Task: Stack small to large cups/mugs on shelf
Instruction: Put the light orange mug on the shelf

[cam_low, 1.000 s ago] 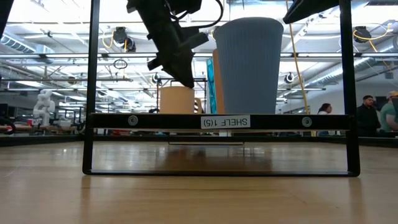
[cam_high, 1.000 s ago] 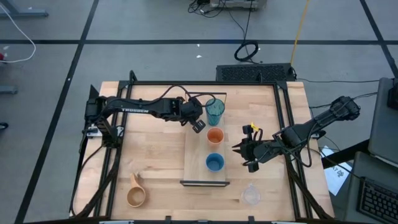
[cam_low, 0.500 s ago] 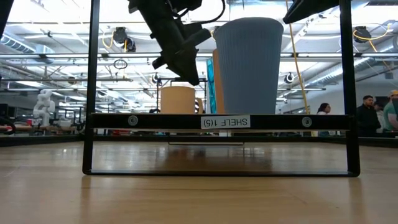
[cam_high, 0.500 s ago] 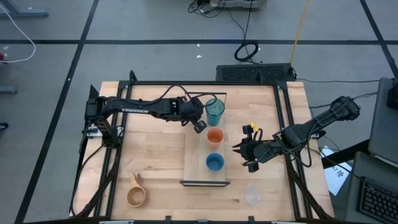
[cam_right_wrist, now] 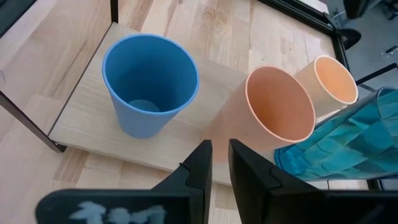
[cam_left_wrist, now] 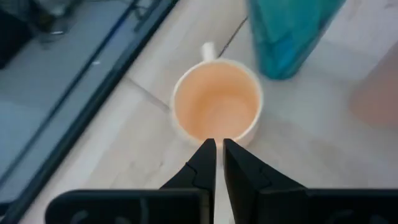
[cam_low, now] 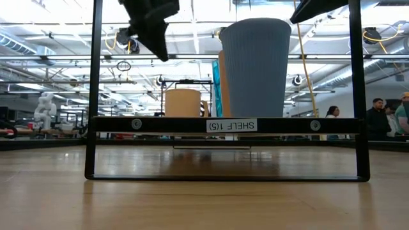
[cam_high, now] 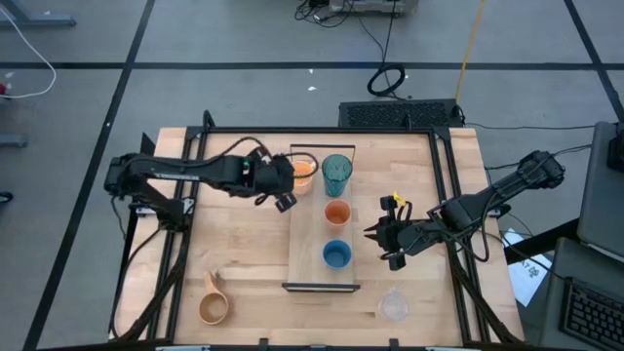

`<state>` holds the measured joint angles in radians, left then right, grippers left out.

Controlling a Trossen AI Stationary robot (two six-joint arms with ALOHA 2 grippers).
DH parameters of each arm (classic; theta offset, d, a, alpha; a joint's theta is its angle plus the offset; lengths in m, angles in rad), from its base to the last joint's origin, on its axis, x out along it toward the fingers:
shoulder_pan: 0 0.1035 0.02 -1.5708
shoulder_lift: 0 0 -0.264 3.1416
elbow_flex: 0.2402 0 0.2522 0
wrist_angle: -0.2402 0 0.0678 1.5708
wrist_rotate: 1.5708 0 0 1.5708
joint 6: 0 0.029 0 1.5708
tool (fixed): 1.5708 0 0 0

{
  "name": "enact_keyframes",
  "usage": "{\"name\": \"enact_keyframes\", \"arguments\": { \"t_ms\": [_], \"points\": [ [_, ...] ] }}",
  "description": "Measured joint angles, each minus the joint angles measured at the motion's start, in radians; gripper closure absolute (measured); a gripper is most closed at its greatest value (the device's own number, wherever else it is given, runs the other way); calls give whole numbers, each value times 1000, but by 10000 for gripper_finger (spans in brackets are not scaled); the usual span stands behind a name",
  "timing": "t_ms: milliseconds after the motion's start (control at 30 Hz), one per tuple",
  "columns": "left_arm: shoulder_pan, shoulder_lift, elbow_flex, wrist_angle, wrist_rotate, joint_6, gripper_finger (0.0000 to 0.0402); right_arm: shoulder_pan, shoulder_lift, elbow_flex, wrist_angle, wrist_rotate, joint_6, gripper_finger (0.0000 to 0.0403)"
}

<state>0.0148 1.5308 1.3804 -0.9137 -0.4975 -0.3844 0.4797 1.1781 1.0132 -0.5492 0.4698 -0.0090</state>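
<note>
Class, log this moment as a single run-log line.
left gripper: shut, beside orange mug | right gripper: shut, near blue cup | shelf: four cups

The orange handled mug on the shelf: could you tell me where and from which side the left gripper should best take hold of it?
Probably by the rim wall. The orange handled mug stands upright and open-topped on the shelf, its handle pointing away from the left gripper. Coming from above, on the side away from the teal tumbler, one finger inside and one outside, seems safest.

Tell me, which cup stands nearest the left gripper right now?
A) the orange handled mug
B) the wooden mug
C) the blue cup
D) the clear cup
A: the orange handled mug sits on the shelf just ahead of the left gripper.
</note>
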Motion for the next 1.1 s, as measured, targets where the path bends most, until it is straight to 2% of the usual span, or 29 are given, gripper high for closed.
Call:
{"name": "enact_keyframes", "arguments": {
  "t_ms": [67, 267, 500, 733, 833, 1100],
  "points": [
    [-19, -1, -13, -18, -36, -25, 371, 0, 0, 0, 1, 0, -2, 361],
    [-34, -3, -129, 8, -54, -67, 371, 0, 0, 0, 9, 0, -1, 361],
    [3, -2, -245, 40, -52, -106, 371, 0, 0, 0, 7, 0, 23, 361],
    [58, -2, -310, 62, -48, -75, 371, 0, 0, 0, 7, 0, 23, 361],
    [94, -2, -343, 131, -33, -31, 371, 0, 0, 0, 7, 0, 23, 361],
    [177, -2, -439, 380, 86, 103, 371, 0, 0, 0, 7, 0, 23, 361]
  ]
}}
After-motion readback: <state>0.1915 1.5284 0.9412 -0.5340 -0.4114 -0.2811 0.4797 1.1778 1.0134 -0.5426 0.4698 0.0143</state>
